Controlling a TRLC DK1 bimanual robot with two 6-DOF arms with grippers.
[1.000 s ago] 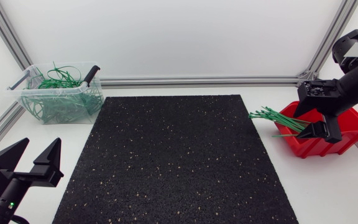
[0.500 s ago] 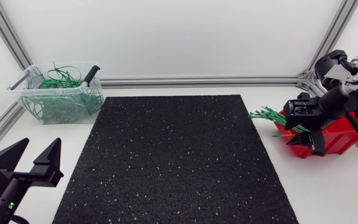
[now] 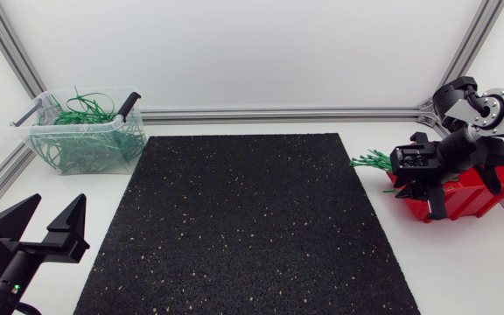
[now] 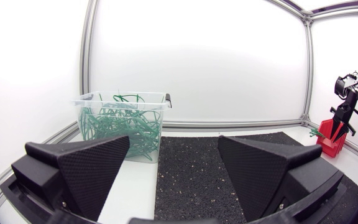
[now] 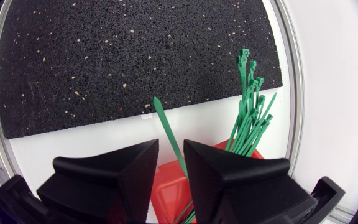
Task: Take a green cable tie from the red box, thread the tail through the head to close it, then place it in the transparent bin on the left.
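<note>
At the lower left of the head view the left arm (image 3: 11, 262) rests, jaws wide apart and empty. At the right edge the right arm (image 3: 462, 153) hangs over the red box (image 3: 475, 197). Its jaws stand narrowly apart around one green cable tie (image 5: 166, 130), which seems not yet pinched. The pick is in hand: next they must close, then lift. The transparent bin (image 3: 86, 140) stands upper left.

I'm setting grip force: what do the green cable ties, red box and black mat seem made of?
The green cable ties look like nylon-type plastic, smooth: thin strips that fan out stiffly. The red box seems rigid moulded plastic, slightly glossy, of uniform colour. The black mat is probably rubber granulate: matte, grainy, with pale specks.
</note>
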